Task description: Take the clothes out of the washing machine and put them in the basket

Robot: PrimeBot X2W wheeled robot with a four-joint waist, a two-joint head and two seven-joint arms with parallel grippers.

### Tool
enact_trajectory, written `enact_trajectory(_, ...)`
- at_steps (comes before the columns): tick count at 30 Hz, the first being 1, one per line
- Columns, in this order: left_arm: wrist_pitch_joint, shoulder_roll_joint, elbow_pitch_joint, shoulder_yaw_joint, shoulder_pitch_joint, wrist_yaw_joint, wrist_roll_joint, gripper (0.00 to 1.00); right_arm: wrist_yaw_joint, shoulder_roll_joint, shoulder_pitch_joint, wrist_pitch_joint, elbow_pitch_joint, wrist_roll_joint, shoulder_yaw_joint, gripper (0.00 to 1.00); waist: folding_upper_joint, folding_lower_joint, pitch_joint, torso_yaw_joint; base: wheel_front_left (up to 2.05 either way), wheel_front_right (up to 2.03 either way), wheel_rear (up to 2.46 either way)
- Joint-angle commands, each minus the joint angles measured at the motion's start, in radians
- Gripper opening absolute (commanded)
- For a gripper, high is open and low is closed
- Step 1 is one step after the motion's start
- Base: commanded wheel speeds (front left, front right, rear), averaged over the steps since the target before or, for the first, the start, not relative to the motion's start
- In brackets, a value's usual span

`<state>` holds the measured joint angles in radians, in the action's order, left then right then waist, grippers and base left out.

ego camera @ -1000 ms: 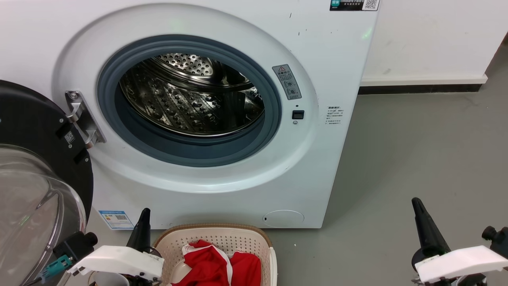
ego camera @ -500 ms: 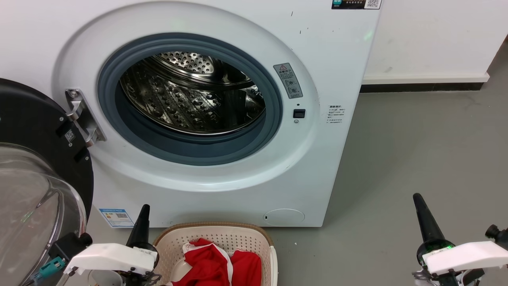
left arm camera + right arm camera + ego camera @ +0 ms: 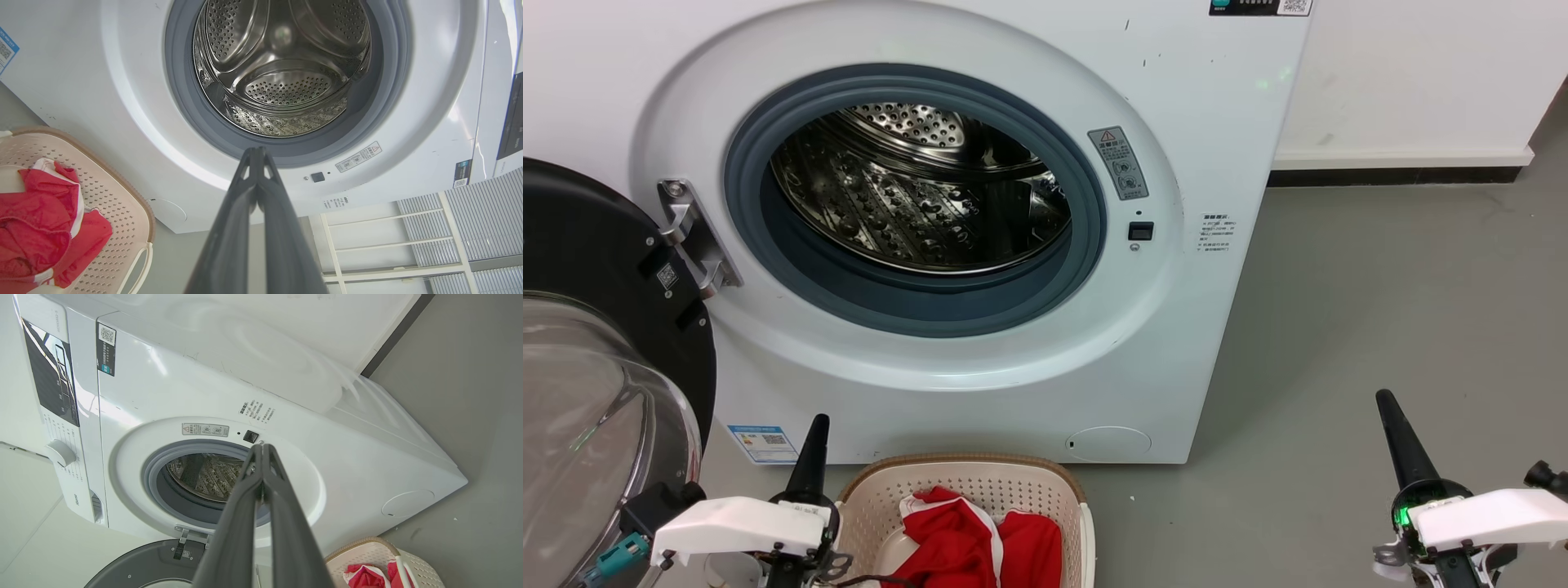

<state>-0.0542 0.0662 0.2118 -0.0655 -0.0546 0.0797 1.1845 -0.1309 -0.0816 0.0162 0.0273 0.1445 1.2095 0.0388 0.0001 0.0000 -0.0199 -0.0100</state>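
Grey floor (image 3: 1380, 286) runs up to the washing machine (image 3: 931, 392), whose door (image 3: 596, 261) hangs open at its left side. Since a second ago the whole head view has slid a little, so my head moved. The clothes (image 3: 980, 543) lie as before in the basket (image 3: 964, 467) just in front of the machine. My left gripper (image 3: 818, 423) and right gripper (image 3: 1385, 402) both have fingers pressed together on nothing. A green light (image 3: 1403, 516) now glows at my right wrist. A red-triangle warning sticker (image 3: 1118, 163) sits beside the porthole and a blue QR label (image 3: 762, 443) low on the machine's front. Their print is too small to read.
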Motion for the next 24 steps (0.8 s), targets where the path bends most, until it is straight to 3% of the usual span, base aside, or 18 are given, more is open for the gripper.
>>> enact_trajectory(1, -0.003, 0.001, -0.005, -0.004, -0.025, 0.010, 0.017, 0.00, 0.000, -0.006, 0.025, 0.003, 0.000, 0.019, 0.003, 0.00, -0.0001, 0.0000, 0.000, 0.000, 0.00, 0.00, 0.00)
enact_trajectory(24, -0.033, -0.008, 0.015, -0.028, -0.042, 0.032, 0.226, 0.00, 0.000, -0.002, 0.061, 0.029, 0.051, 0.233, 0.019, 0.00, -0.0001, 0.0000, 0.011, 0.005, 0.00, 0.00, 0.00)
